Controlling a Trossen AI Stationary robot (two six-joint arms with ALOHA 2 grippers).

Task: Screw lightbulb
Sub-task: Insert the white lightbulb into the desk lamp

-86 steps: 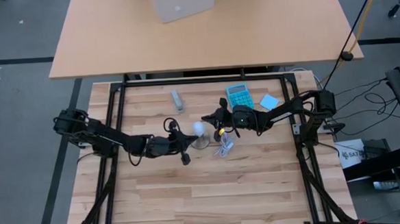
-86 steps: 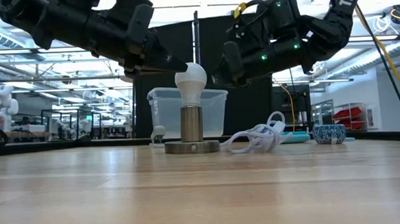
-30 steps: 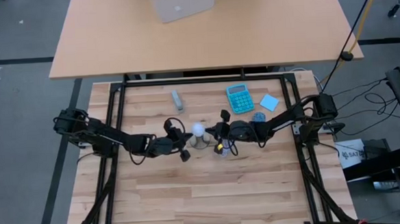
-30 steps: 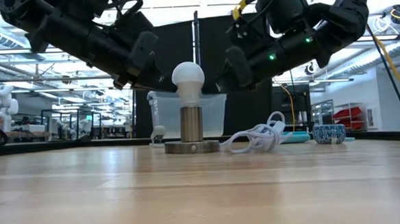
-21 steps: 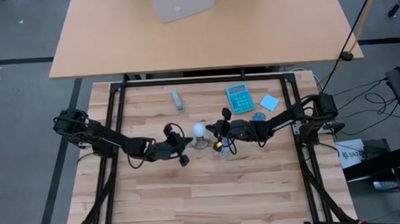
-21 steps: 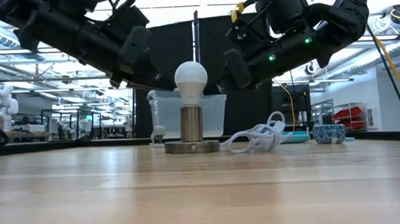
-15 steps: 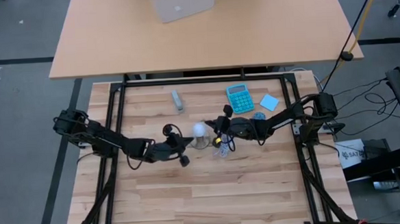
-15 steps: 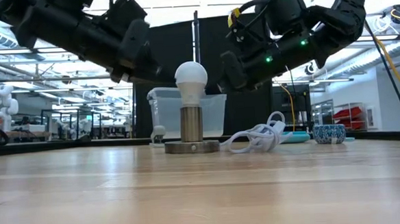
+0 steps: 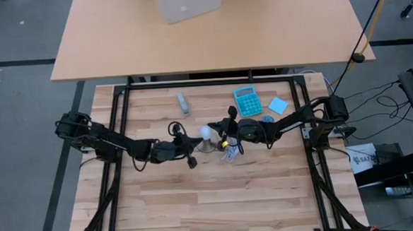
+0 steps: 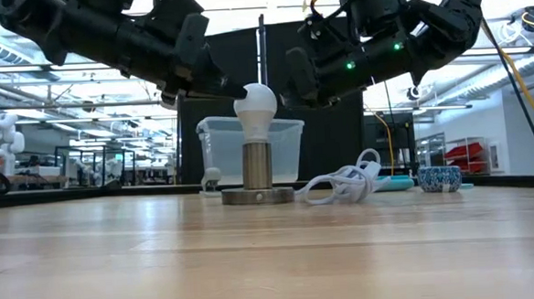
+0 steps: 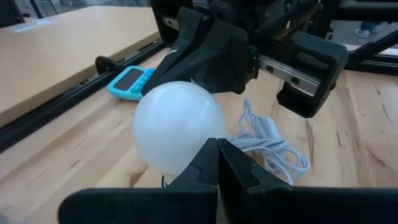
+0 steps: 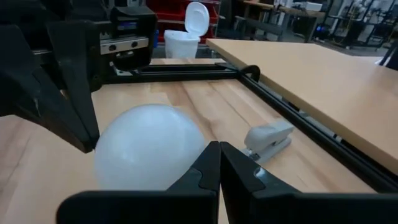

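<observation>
- Lightbulb (image 10: 254,102) sits upright in the socket (image 10: 256,166), round head up, screw end down inside the metal cylinder. Socket stands on its round grey base (image 10: 258,196) near the middle of the counter (image 10: 254,260).
- From above, the lightbulb (image 9: 205,133) is right between my two arms.
- My left fingers (image 9: 191,140) are pressed together, nothing between them. Their tips are right at the lightbulb's left side; in the low view they seem to touch the head, but I can't confirm contact.
- Left wrist view: my closed left fingers (image 11: 217,163) sit just in front of the lightbulb (image 11: 177,124), with the other arm's dark body close behind it.
- My right fingers (image 9: 219,134) are also pressed together and empty, just beside the lightbulb on its right side, at head height in the low view.
- Right wrist view: closed right fingers (image 12: 217,165) meet at a thin seam, with the lightbulb (image 12: 149,148) close ahead and a bit to one side.
- White cable (image 10: 347,184) lies bunched on the counter just right of the base, under my right arm.
- Teal calculator (image 9: 247,100) and a light blue square pad (image 9: 277,105) lie toward the far right of the counter, well apart from the socket.
- Small grey stapler (image 9: 183,103) lies far-left of the lightbulb, also apart.
- Clear plastic bin (image 10: 219,147) shows behind the socket in the low view.
</observation>
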